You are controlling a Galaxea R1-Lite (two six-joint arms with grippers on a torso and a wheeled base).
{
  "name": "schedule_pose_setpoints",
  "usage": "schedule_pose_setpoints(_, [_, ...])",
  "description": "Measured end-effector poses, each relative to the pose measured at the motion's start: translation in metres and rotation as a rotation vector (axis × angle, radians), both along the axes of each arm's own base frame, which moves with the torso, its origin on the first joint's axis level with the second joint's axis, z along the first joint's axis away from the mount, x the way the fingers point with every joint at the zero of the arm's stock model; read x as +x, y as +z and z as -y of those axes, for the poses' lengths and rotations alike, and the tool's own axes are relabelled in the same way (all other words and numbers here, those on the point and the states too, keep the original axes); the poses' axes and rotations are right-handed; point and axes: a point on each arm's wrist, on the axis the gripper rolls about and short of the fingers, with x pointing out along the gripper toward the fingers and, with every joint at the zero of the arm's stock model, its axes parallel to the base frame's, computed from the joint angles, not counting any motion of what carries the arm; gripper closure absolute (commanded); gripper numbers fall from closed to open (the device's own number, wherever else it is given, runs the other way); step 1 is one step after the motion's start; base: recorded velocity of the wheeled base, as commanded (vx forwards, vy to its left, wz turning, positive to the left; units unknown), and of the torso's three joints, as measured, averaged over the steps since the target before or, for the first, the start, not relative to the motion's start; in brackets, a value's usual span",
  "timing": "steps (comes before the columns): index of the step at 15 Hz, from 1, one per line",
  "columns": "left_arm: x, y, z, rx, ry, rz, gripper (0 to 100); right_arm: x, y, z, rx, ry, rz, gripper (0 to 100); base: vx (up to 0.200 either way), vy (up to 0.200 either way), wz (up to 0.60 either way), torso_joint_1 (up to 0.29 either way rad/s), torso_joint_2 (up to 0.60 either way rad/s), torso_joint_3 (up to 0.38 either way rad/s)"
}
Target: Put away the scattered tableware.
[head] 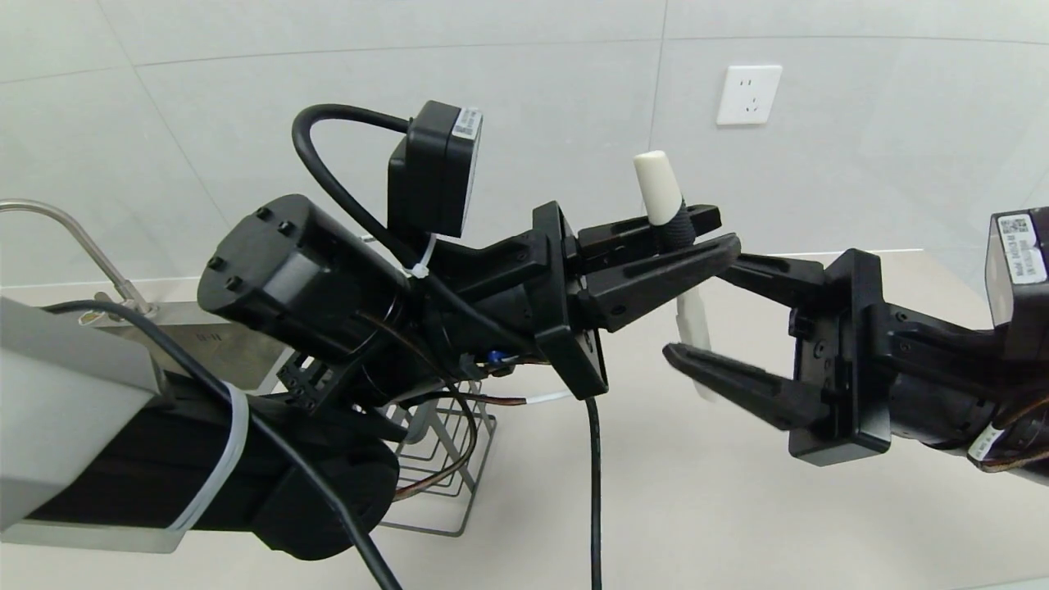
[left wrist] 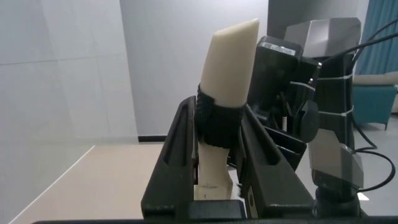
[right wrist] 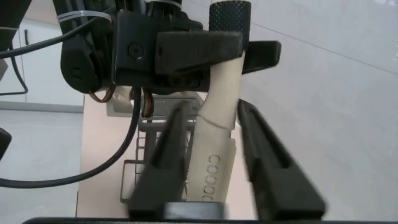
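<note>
Clamping the white utensil (head: pixel 658 187) upright by its black band (head: pixel 674 230) is your left gripper (head: pixel 682 246) (right gripper (head: pixel 697 316) gapes around the lower end).

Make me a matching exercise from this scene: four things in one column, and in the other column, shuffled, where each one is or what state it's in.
Things
1. right gripper
2. grey wire rack
3. left gripper
4. white wall socket

Places or states
A. shut on the cream-white utensil with a black knurled band
B. on the tiled wall
C. standing on the beige counter
D. open, one finger on either side of that utensil's lower part

Pairs: 1-D, 2-C, 3-A, 4-B
</note>
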Motion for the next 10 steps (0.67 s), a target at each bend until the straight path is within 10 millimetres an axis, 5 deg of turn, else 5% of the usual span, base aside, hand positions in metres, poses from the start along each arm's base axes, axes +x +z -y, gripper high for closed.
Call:
schedule_pose_setpoints(3, [0.003, 0.002, -0.003, -0.037, 0.079, -0.025, 100, -0.003, -0.011, 0.005, -0.029, -0.015, -0.023, 0, 0.000, 0.000, 0.00, 0.000, 0.00, 0.000])
schedule_pose_setpoints(7, [0.025, 0.000, -0.030, -0.032, 0.239, -0.034, 100, -0.014, -0.018, 0.043, -0.036, -0.133, -0.047, 0, 0.000, 0.000, 0.00, 0.000, 0.00, 0.000])
schedule_pose_setpoints(8, [0.028, -0.005, -0.034, 0.007, 0.277, -0.030, 100, -0.019, -0.021, 0.055, -0.039, -0.172, -0.055, 100, 0.000, 0.000, 0.00, 0.000, 0.00, 0.000])
schedule_pose_setpoints(10, [0.027, -0.014, -0.043, 0.082, 0.322, -0.038, 100, -0.032, -0.030, 0.084, -0.040, -0.312, -0.085, 100, 0.000, 0.000, 0.00, 0.000, 0.00, 0.000])
